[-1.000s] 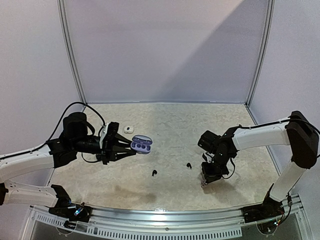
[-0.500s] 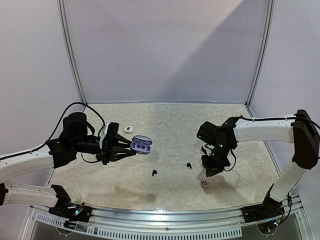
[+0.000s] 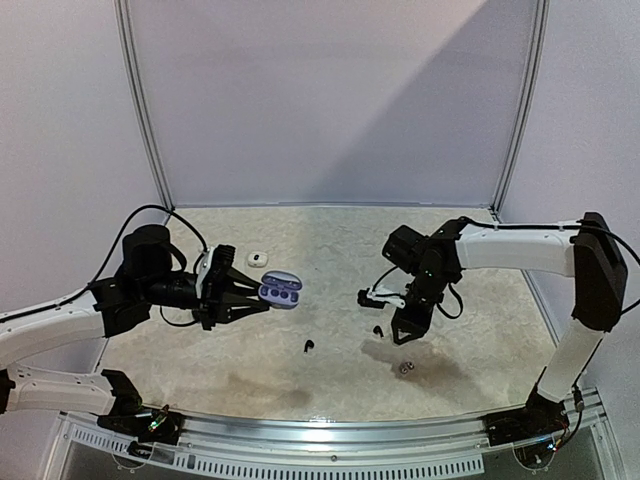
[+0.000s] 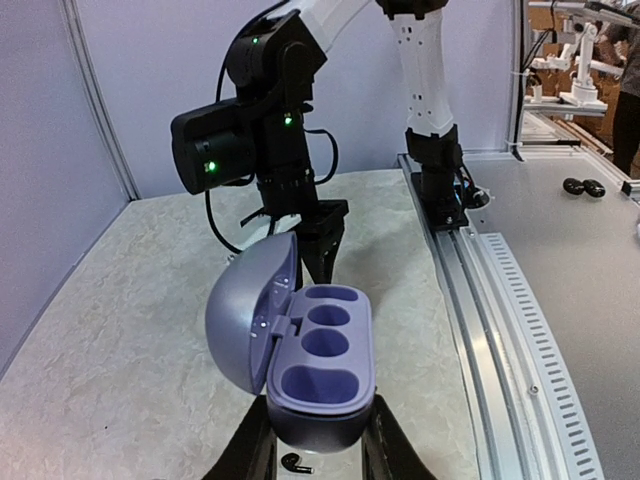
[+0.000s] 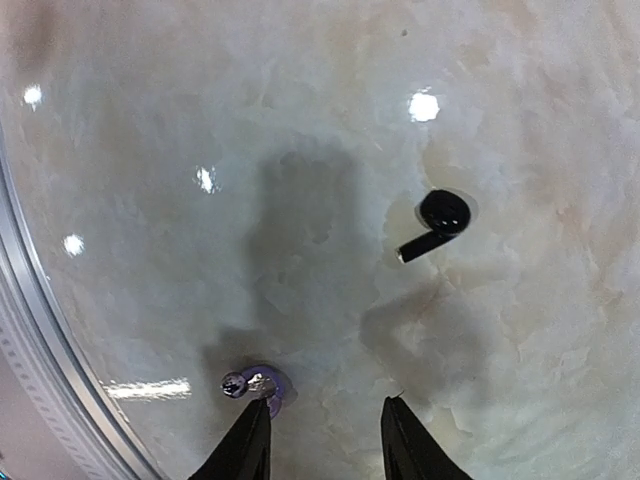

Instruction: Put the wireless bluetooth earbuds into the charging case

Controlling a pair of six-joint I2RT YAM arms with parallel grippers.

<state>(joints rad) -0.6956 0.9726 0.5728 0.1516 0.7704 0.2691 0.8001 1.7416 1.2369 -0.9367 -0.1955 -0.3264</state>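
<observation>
"Two pincers, so how does each stand?"

"My left pincer (image 3: 260, 298) is clamped on the case (image 3: 281, 290). It holds the case up off the counter (image 3: 330, 240), with the lid swung open to one side and the hollows facing up."

"And the right?"

"My right pincer (image 3: 400, 335) hangs low over the counter, pointing down. Its fingers (image 5: 245, 445) are apart and grip nothing."

"Where are the buds?"

"All the ones I can see lie on the counter. A grey bud (image 5: 250, 383) lies below my right fingertips, clear of them. A black bud (image 5: 435, 222) lies on its side farther out, well apart from the grey one. From above, a second black bud (image 3: 308, 346) lies between my two arms, nearer the front edge than the case."

"Is any bud in the case?"

"The hollows look bare from my left wrist."
</observation>
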